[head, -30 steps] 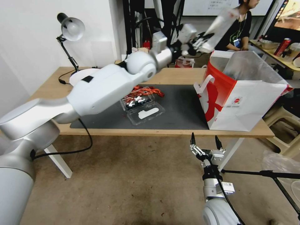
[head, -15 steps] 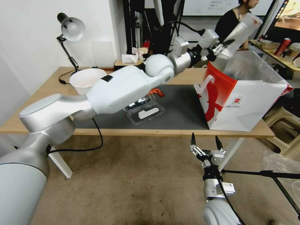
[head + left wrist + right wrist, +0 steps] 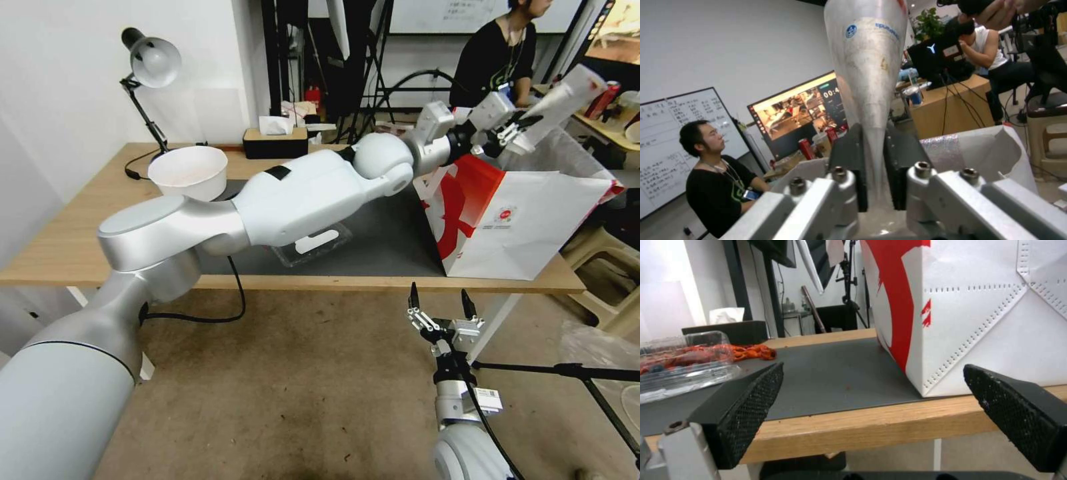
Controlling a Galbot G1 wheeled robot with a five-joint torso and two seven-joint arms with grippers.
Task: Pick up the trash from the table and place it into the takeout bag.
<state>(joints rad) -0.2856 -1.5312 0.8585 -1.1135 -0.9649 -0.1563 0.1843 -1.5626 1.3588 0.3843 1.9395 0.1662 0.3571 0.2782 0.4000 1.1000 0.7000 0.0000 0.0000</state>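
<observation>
Overhead, left gripper point(image 3: 519, 129) pinches white bag point(image 3: 867, 66) above takeout bag point(image 3: 527, 230).

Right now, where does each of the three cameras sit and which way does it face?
Head view: high on the robot, facing down over the table; left arm reaches above the bag, right pincer waits low before the table edge.
Left wrist view: behind the left pincer, shut on the white bag, facing the room.
Right wrist view: just above table height, between open fingers, facing the table edge.
Shared: all show the bag.
</observation>
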